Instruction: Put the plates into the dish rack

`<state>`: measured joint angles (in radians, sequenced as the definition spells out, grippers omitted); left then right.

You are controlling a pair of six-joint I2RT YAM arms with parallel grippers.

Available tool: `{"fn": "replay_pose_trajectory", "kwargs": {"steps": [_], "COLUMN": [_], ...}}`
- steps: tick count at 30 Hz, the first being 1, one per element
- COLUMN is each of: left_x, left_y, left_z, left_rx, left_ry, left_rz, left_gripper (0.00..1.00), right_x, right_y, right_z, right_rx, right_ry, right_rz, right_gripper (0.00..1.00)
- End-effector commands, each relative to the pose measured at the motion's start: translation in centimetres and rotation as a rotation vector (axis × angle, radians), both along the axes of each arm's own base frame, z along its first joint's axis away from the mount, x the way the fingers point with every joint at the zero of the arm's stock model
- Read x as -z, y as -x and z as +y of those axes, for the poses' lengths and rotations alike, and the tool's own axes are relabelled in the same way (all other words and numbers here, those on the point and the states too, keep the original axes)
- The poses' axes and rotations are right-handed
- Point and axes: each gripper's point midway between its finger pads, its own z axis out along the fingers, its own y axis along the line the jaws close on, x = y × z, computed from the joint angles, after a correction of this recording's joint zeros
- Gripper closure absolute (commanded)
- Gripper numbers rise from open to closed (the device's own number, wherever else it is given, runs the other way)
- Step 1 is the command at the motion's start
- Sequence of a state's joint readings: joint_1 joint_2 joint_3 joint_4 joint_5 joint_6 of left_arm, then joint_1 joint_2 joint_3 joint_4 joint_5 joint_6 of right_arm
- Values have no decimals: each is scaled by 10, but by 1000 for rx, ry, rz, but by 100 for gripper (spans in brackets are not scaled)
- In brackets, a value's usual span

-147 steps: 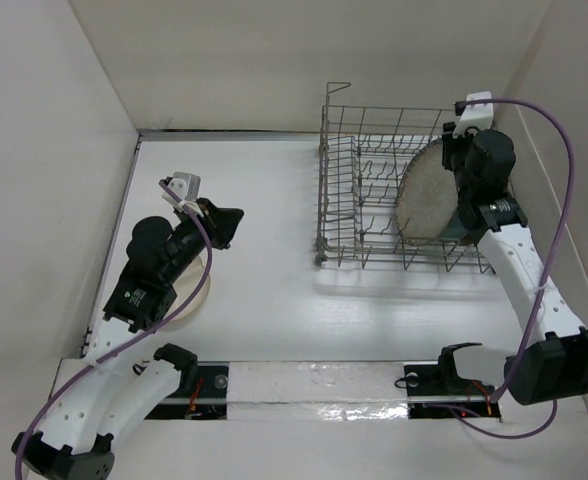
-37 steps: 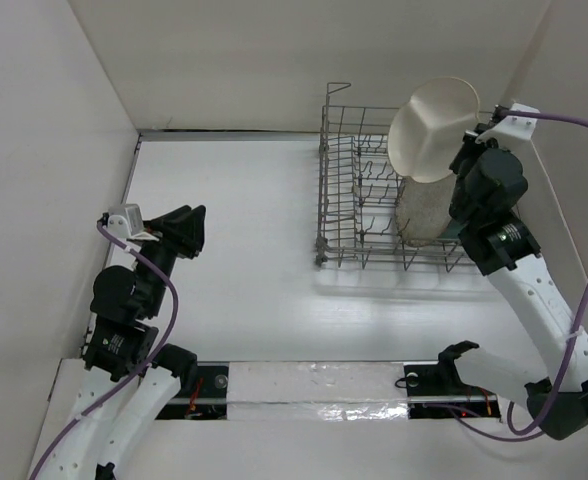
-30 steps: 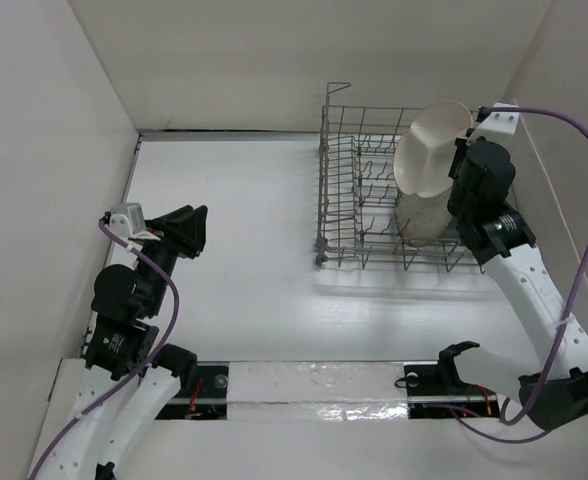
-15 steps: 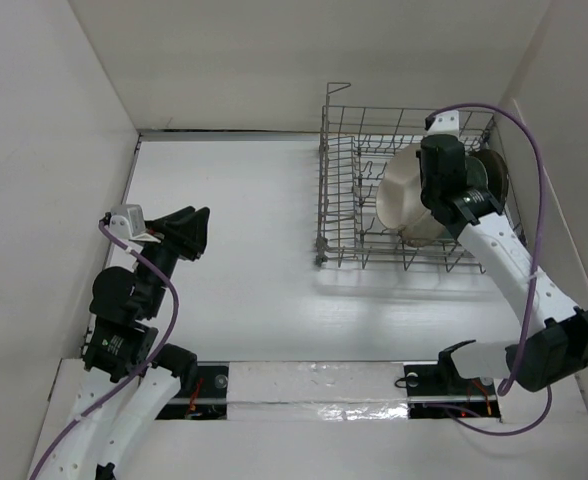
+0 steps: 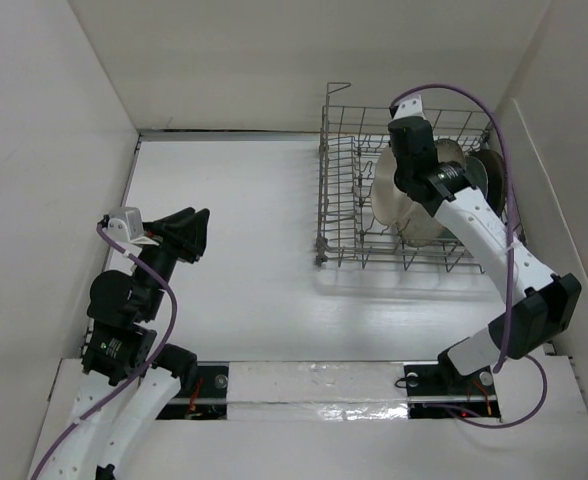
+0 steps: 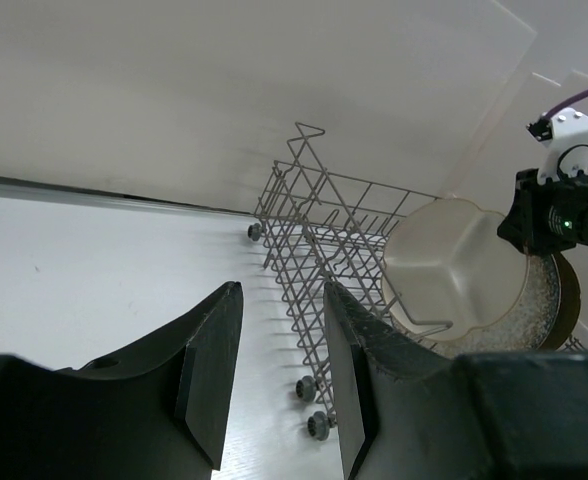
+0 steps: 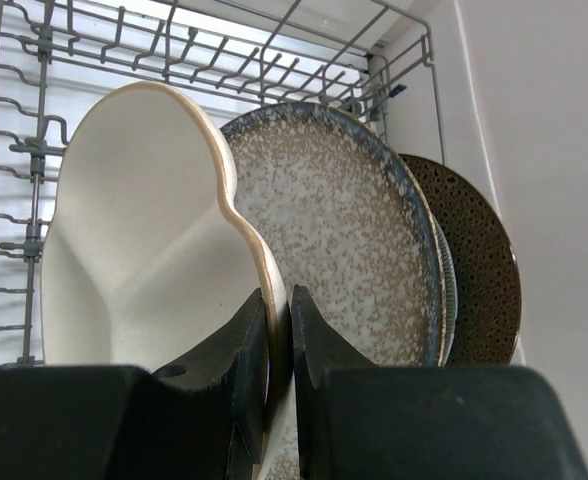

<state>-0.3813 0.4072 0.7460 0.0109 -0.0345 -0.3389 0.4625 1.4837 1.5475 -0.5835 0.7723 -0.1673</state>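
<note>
Cream plate point(image 7: 134, 230): standing on edge in the dish rack point(image 5: 339, 200), just left of the speckled plate point(image 7: 344, 230). Right gripper point(image 7: 277, 310): jaws are pinching its rim. Left gripper point(image 6: 274, 350): jaws spread, hovering over the bench point(image 5: 254, 260). Step: slotting. Next move probably calls for seating between tines, then releasing.

One wire dish rack point(image 5: 340, 200). Four plates point(image 5: 389, 195) in it: one cream plate point(image 7: 134, 250), one speckled plate point(image 7: 344, 240), one brown plate point(image 7: 474, 270), and one grey-blue plate point(image 7: 445, 290) shown only by its rim. Two grippers: left gripper point(image 6: 279, 380), right gripper point(image 7: 279, 350).
</note>
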Motion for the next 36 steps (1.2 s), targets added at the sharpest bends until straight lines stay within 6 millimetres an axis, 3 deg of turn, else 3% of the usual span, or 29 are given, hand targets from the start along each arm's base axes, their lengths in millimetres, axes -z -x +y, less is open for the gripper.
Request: {"fn": "replay_pose_trajectory", "kwargs": {"steps": [1,5,11,22,36], "left_x": [-13,-13,-12,-11,-12], "left_y": [6,7,7,7,8], "left_z": [-2,-4,-4,-9,-7], "left_rx": [19,28,26,47,39], "left_ry": [17,16,13,10,11], "left_rz": [-51,-50,-49,-44,-48], "left_gripper": [65,65,65,65,64], "right_x": [-87,-97,-86,-89,-40], "right_y": [1,0,-4,7,-23], "right_z": [-3,7,7,-2,16], "right_rx": [53,39,40,40,13], "right_ry": [-46,-3,65,104,147], "right_rz": [-239,-217,-144,-118,-6], "right_gripper": [100,100,100,100,100]}}
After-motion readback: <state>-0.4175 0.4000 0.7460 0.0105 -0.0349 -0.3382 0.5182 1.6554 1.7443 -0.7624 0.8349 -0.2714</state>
